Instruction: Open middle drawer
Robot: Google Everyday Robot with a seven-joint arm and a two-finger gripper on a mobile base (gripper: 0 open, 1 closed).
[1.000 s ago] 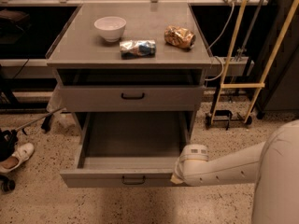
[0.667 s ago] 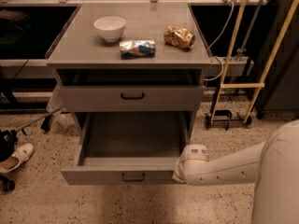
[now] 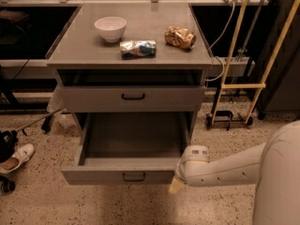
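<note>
The middle drawer point(image 3: 101, 176) is a wide grey metal drawer with a small black loop handle point(image 3: 134, 176). It stands pulled far out of the cabinet and its inside is bare. The upper grey drawer point(image 3: 93, 98) above it is partly open. The lowest drawer is hidden under the open one. My gripper point(image 3: 177, 185) is at the end of my white arm point(image 3: 225, 170), right against the front right corner of the open drawer, just right of the handle.
On the cabinet top point(image 3: 84, 55) are a white bowl point(image 3: 110, 28), a blue-and-white packet point(image 3: 138, 48) and a crumpled brown bag point(image 3: 180, 36). A yellow-framed wheeled stand point(image 3: 239, 86) is to the right. A shoe point(image 3: 16, 156) and cables lie on the floor at the left.
</note>
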